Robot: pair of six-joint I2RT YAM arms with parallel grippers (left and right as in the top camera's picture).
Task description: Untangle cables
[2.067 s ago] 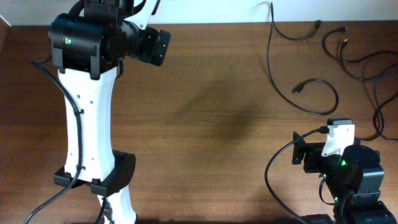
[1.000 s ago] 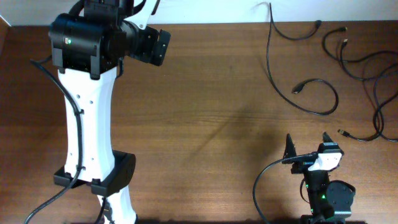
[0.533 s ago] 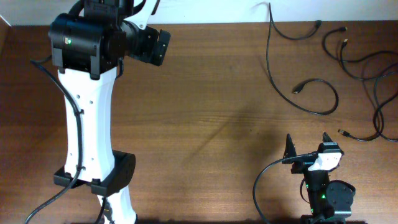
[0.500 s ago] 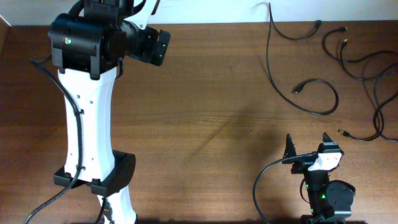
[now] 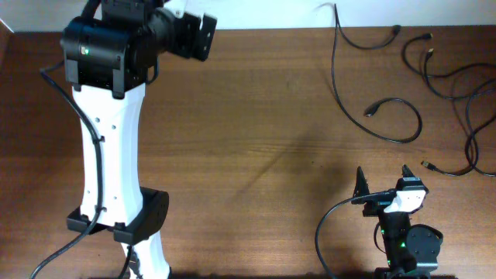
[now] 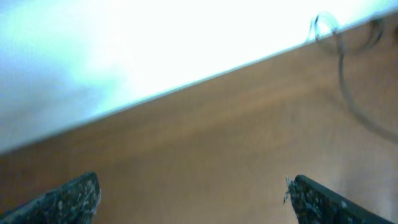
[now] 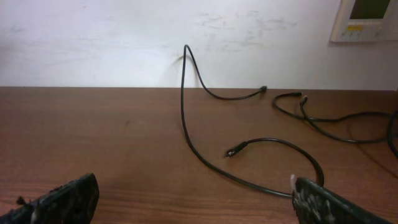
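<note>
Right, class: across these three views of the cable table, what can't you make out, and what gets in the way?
Overhead: the cables nearest the right edge run out of frame, so their crossings there are cut off.
Overhead: the loose plug is too small to identify.
Left wrist: blur smears the one cable there.
Right wrist: the frame's bottom edge crops the right gripper to fingertips.

- Left gripper (image 6: 193, 198): jaws wide apart, nothing between them.
- Table (image 6: 205, 143): bare brown wood ahead, blurred.
- Cable (image 6: 344, 79): ahead and right, looping near the wall (image 6: 143, 43).
</note>
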